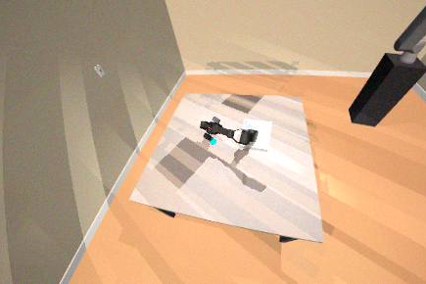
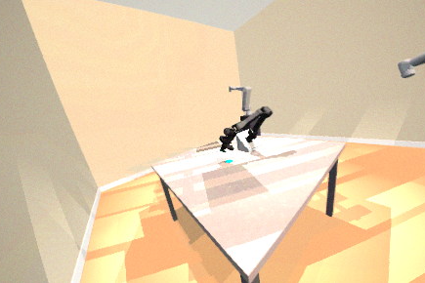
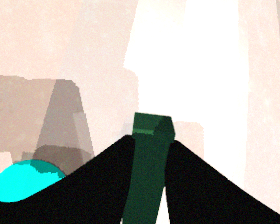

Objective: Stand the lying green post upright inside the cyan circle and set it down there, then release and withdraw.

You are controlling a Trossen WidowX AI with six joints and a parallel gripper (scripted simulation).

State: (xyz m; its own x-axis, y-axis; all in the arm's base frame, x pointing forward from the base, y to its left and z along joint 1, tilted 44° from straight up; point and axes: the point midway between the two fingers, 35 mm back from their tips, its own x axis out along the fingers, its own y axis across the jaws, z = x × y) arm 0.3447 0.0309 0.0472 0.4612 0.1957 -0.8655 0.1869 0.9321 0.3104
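The green post point(image 3: 150, 165) is between the two black fingers in the wrist view, its end sticking out past the fingertips. My gripper point(image 3: 152, 142) is shut on it. The post is too small to make out in the top and exterior views. The cyan circle point(image 1: 213, 142) point(image 2: 229, 161) point(image 3: 26, 181) lies flat on the table, to the left of the post in the wrist view and partly covered there by a finger. The gripper is above the table beside the circle. Whether the post touches the table cannot be told.
The arm stands on a white base plate point(image 1: 263, 142) on the table point(image 1: 240, 211) point(image 2: 230, 210). Shadows of the arm fall across the table top. A black pedestal point(image 1: 388, 90) with a grey arm stands on the floor beyond the table.
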